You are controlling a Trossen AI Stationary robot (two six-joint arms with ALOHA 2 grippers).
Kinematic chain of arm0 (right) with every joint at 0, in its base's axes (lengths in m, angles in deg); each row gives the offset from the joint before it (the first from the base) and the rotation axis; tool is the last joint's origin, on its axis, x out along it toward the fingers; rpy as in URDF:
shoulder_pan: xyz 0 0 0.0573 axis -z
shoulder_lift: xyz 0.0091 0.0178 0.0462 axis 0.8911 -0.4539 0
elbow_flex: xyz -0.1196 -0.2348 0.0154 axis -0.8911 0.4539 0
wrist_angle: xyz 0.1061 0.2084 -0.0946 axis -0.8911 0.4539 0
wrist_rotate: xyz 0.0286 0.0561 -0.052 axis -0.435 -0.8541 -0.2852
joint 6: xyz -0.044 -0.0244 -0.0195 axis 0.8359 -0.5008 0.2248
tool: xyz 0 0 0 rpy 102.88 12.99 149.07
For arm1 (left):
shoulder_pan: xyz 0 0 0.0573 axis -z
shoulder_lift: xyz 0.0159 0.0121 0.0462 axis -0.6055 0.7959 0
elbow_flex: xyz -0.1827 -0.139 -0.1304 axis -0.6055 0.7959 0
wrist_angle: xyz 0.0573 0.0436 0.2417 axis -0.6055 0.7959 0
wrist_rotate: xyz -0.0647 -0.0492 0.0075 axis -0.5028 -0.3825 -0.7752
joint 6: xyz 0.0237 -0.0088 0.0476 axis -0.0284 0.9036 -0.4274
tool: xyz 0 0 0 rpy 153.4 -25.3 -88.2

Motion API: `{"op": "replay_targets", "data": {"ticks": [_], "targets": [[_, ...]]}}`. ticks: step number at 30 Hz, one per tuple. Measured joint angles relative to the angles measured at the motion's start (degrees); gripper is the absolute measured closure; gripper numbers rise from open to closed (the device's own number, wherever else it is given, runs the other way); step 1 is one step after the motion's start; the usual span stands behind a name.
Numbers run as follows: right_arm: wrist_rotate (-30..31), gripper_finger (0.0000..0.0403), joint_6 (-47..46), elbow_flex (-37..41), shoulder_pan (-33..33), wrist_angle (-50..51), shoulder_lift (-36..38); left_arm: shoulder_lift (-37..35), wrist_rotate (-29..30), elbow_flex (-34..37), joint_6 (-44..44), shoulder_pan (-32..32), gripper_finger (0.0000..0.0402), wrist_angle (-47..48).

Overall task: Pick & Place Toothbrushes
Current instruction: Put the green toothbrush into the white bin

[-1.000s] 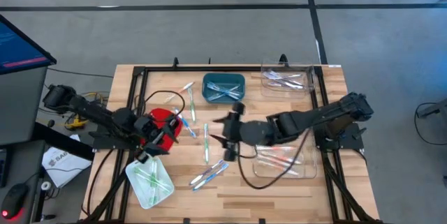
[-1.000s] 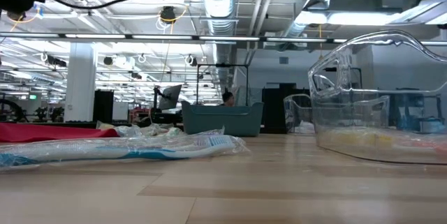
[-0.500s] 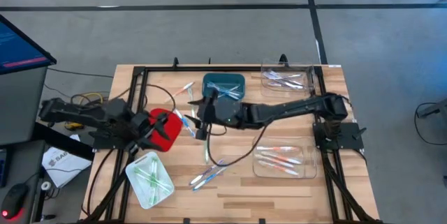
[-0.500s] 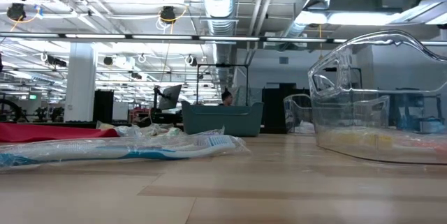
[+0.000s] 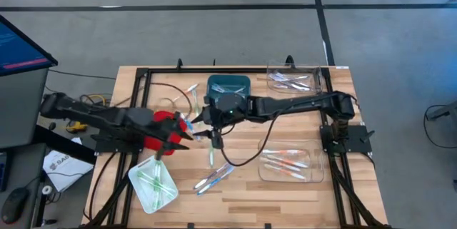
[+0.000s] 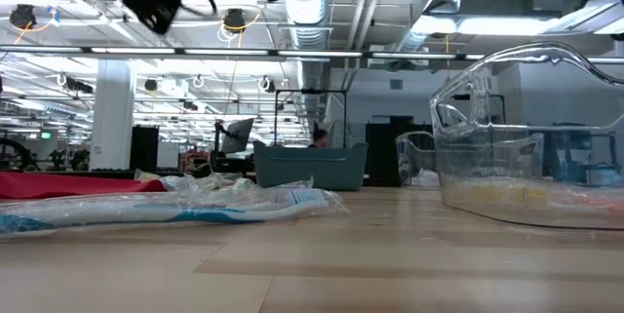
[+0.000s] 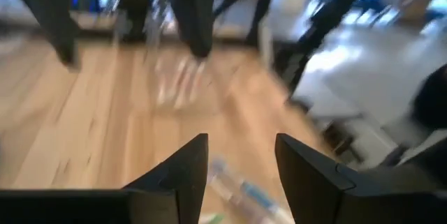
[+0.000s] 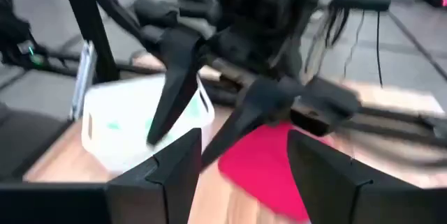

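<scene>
Toothbrushes lie loose on the wooden table; more lie at the middle front and by the far cable. My left gripper stands open over the red cloth's right edge, pointing toward the table's right. My right gripper stands open just beyond it, pointing left, so the two face each other. Nothing is between the fingers in the left wrist view or the right wrist view. A wrapped toothbrush lies on the table below my left gripper.
A white tray with green toothbrushes stands at the front left, a teal tray at the far middle, and clear trays at the far right and near right. Black cables loop over the table's middle.
My right gripper has swung from the table's middle toward the left, to beside the red cloth, sinking a little. My left gripper has sunk, moved slightly toward the right and tipped up from pointing down to nearly level.
</scene>
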Motion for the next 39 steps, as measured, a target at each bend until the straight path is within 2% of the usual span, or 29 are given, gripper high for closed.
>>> {"op": "replay_targets", "data": {"ticks": [3, 7, 9, 16, 25, 28, 30, 34, 39], "targets": [[3.03, 0.02, -2.15, 0.02, 0.72, 4.4, 0.88, 8.0, 4.32, -0.93, -0.74, 1.03, 0.0242, 0.4], [14.7, 0.0199, -9.83, -0.09, 2.18, 12.12, 2.49, 16.19, 5.34, -3.16, -1.98, 0.99, 0.0242, 0.79], [18.02, 0.0198, -11.06, 0.03, 2.89, 15.53, 2.35, 18.27, 5.46, -3.74, -2.88, 1.46, 0.0243, 1.15], [18.0, 0.0199, -9.39, 0.0, 2.73, 19.68, 1.92, 16.42, 8.48, -4.44, -5.05, 1.91, 0.0243, 1.34], [18.07, 0.0197, -6.68, 0.02, 2.85, 19.56, 1.9, 17.33, 8.66, -4.39, 6.87, 0.1, 0.0242, 2.47], [18.11, 0.0199, -7.57, 0.02, 2.78, 19.71, 1.9, 18.03, 9.09, -4.38, 8.31, 0.1, 0.0242, 2.85], [18.15, 0.02, -8.97, 0.01, 2.67, 19.76, 1.66, 17.95, 12.2, -4.38, 8.96, 0.12, 0.0242, 2.5], [18.03, 0.0199, -8.86, 0.11, 1.48, 21.64, 0.7, 17.94, 22.55, -4.37, 13.09, -0.57, 0.0242, 3.7], [18.04, 0.0198, -6.7, -0.02, 0.0, 22.75, 0.86, 17.92, 25.05, -4.37, 18.9, -3.28, 0.0242, 5.8]]}}
